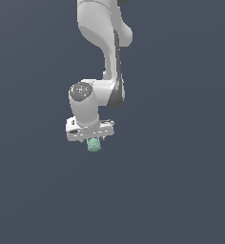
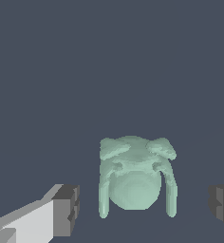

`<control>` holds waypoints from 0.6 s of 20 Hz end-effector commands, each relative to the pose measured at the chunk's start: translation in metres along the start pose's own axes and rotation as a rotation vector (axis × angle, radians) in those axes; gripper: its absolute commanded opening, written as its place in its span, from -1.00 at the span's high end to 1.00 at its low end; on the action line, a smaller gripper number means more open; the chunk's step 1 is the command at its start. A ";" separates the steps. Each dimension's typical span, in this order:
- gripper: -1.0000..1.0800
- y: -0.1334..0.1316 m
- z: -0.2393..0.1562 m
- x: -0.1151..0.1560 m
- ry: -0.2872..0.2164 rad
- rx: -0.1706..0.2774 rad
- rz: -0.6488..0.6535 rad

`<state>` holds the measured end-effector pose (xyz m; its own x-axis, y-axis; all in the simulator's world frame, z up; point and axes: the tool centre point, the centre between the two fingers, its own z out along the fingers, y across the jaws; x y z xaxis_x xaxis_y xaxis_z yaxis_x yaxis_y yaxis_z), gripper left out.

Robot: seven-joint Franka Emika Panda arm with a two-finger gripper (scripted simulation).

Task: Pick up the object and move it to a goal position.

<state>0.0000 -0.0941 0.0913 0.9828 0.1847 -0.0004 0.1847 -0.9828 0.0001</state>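
The object (image 1: 94,144) is a small pale mint-green figure-like object with a rounded body and protruding limbs. In the exterior view it sits directly under the white gripper (image 1: 92,139), which hangs from the white arm, and the hand hides its top. In the wrist view the object (image 2: 135,178) lies between the two dark-padded fingers. One finger (image 2: 66,209) stands to one side and the other finger (image 2: 222,206) to the other, each with a clear gap to the object. The gripper (image 2: 143,209) is open and does not touch it.
A flat dark blue-grey surface (image 1: 181,181) fills both views. No other objects, containers or edges show.
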 end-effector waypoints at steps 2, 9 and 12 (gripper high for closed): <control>-0.92 0.000 0.000 0.000 0.000 0.000 0.000; -0.92 0.000 0.025 -0.001 0.000 0.000 -0.002; -0.92 0.000 0.040 -0.001 0.000 0.000 -0.003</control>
<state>-0.0010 -0.0943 0.0587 0.9824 0.1870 -0.0002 0.1870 -0.9824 0.0000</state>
